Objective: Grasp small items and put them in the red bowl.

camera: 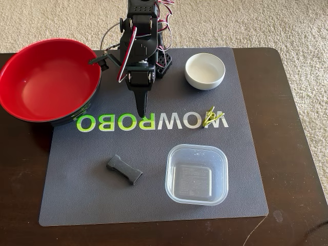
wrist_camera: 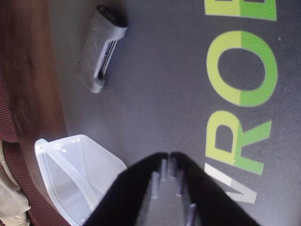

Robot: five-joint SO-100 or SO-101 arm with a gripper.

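Claw (camera: 143,114) with jaws pressed together, empty, tip over mat lettering "WOWROBO" (camera: 154,122). Wrist view crops the clear container (wrist_camera: 77,174). Bone piece (camera: 124,169) lies nearer the camera than the claw; red bowl (camera: 48,82) at its left in the fixed view.

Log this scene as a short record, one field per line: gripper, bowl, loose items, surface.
gripper: gripper shut, empty, tip pointing down over the mat lettering
target: red bowl at the fixed view's left, nothing in it
loose items: white bowl, clear container, black bone-shaped piece, yellow-green clip, all apart on the mat
surface: grey mat on a dark wooden table
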